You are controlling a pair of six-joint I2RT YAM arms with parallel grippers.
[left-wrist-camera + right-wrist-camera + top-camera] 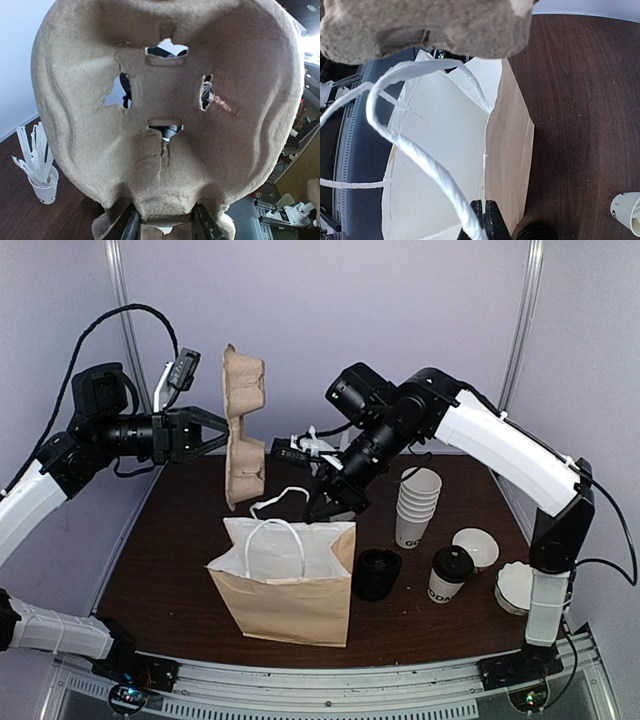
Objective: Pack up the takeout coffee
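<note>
dark brown wood table [170, 540], pale lilac walls [350, 300]. left fingers [127, 227] pinch a cardboard cup tray [243, 430] aloft; right fingers [492, 222] are pressed together at the paper bag [290, 590] rim. the lidded coffee cup [450, 575] stands right of the bag.

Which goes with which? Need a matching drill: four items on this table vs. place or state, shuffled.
1. cup carrier
2. paper bag
3. takeout coffee
4. cup stack

A. lidded, standing on the table right of the bag
B. held in the air on edge by the left gripper
C. lidless, behind the coffee
D. open on the table, rim pinched by the right gripper

Pairs: 1-B, 2-D, 3-A, 4-C
</note>
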